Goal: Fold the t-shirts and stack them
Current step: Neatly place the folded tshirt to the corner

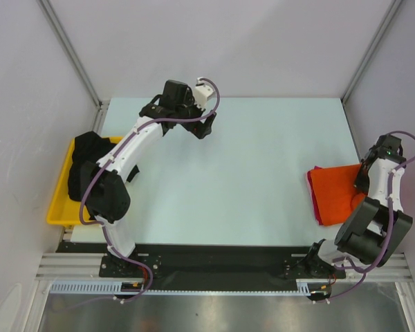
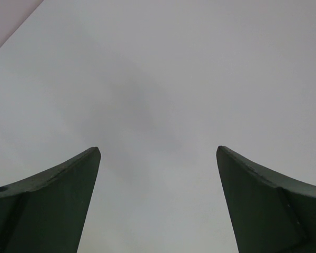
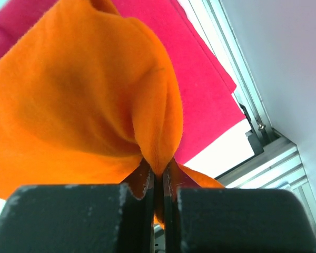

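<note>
The orange t-shirt (image 1: 335,192) lies folded at the table's right side on top of the magenta-pink t-shirt (image 1: 312,188), whose edge shows along its left side. My right gripper (image 1: 366,174) is shut on a pinch of the orange t-shirt (image 3: 95,95) at its right edge; the magenta-pink t-shirt (image 3: 200,84) lies beneath. The black t-shirt (image 1: 86,169) sits crumpled in the yellow tray (image 1: 58,207) at the left. My left gripper (image 1: 204,128) is open and empty over the bare table at the far middle; its fingers (image 2: 52,200) show only table between them.
The white table (image 1: 235,180) lies between the arms. Grey walls enclose it at left, back and right. A metal rail (image 3: 263,137) runs along the table's edge near the right gripper.
</note>
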Robot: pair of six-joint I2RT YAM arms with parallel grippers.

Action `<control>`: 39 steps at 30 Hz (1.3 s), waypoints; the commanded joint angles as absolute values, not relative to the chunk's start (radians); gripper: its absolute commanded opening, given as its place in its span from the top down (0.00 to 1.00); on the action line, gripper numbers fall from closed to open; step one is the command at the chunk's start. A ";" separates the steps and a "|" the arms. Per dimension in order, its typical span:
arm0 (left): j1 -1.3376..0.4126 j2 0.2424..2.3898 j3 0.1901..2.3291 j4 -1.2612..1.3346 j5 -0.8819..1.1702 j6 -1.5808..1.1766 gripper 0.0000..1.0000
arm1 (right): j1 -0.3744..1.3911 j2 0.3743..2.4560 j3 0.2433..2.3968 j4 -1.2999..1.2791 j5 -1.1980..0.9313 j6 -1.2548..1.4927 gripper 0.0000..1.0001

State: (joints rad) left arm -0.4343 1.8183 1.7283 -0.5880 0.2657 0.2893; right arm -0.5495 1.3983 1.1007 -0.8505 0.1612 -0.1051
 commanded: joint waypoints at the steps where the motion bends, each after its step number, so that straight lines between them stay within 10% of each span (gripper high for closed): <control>1: -0.428 1.819 1.761 -0.574 0.281 0.301 0.02 | -0.560 1.385 1.086 -0.795 0.221 -0.113 1.00; 3: -0.428 1.818 1.759 -0.577 0.282 0.302 0.02 | -0.560 1.414 1.088 -0.767 0.238 -0.106 0.84; 5: -0.428 1.819 1.761 -0.580 0.284 0.305 0.02 | -0.560 1.457 1.095 -0.746 0.273 -0.100 0.33; 8: -0.428 1.818 1.759 -0.591 0.285 0.313 0.01 | -0.560 1.508 1.175 -0.736 0.377 -0.072 0.24; 15: -0.428 1.819 1.763 -0.597 0.285 0.321 0.01 | -0.548 1.458 1.226 -0.802 0.489 0.023 0.28; 20: -0.428 1.819 1.772 -0.607 0.279 0.322 0.01 | -0.574 1.361 1.085 -0.752 0.342 0.159 0.86; 23: -0.428 1.815 1.775 -0.615 0.272 0.322 0.00 | -0.589 1.351 1.020 -0.712 0.302 0.199 0.95; 34: -0.410 1.766 1.779 -0.704 0.223 0.351 0.00 | -0.632 1.422 0.945 -0.597 0.290 0.274 0.84; 39: -0.356 1.714 1.796 -0.782 0.222 0.354 0.00 | -0.600 1.275 0.953 -0.600 0.271 0.304 0.47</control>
State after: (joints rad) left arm -0.3985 1.8099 1.7454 -0.7238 0.2352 0.3340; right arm -0.6250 1.3994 0.9386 -0.6434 0.2863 0.2661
